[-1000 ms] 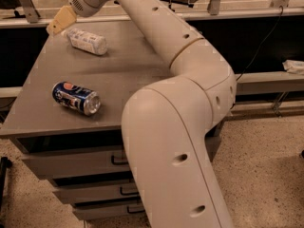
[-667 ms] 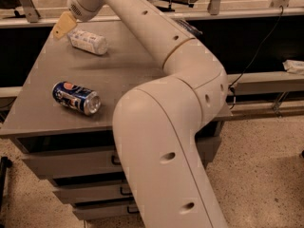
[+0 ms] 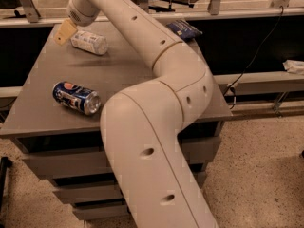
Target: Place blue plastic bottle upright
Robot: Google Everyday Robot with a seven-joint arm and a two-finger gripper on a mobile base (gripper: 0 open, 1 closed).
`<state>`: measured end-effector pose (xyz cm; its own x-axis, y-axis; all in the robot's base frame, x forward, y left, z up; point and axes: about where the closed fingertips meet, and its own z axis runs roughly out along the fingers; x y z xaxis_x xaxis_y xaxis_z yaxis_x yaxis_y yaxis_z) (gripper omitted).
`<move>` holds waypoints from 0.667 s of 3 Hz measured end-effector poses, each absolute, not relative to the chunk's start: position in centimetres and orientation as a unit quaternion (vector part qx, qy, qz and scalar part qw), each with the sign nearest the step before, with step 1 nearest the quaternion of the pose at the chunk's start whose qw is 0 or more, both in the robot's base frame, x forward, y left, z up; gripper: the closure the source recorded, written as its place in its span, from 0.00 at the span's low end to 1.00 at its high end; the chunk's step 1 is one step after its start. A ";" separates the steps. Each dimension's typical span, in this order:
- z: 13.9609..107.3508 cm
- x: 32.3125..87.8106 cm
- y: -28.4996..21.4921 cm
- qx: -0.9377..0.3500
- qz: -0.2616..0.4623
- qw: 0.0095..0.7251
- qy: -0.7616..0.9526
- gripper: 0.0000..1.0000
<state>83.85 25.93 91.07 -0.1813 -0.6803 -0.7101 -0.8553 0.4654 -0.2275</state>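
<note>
Lying on its side in the upper left of the frame: the blue plastic bottle point(image 3: 89, 42), far back on the gray tabletop point(image 3: 42, 80). Not upright yet.

Just left of the bottle, at its end: the gripper point(image 3: 65, 31), hanging from the big cream arm point(image 3: 156, 141) filling the middle of the frame. Very close to the bottle, maybe touching; hard to say. Only one tan piece of the gripper in sight, so cannot tell if apart, together, or holding anything.

Lower on the left side of the tabletop: a blue soda can point(image 3: 77, 97), on its side too, well apart from the bottle. Top middle, near the back edge: a dark blue snack bag point(image 3: 184, 29). Neither one part of the job.

Step in hand, by the look of it: reaching the bottle, right before the grab. Most of the job left to do.

Next, most likely: get a firm hold around the bottle, lift a little, turn cap end up, set the flat bottom down on a bare spot, then let go softly. Need for care: round bottle, easy to roll away when bumped; light too, easy to tip over.
</note>
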 end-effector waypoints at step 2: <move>89.5 84.1 26.4 -0.516 0.105 0.371 0.765 0.00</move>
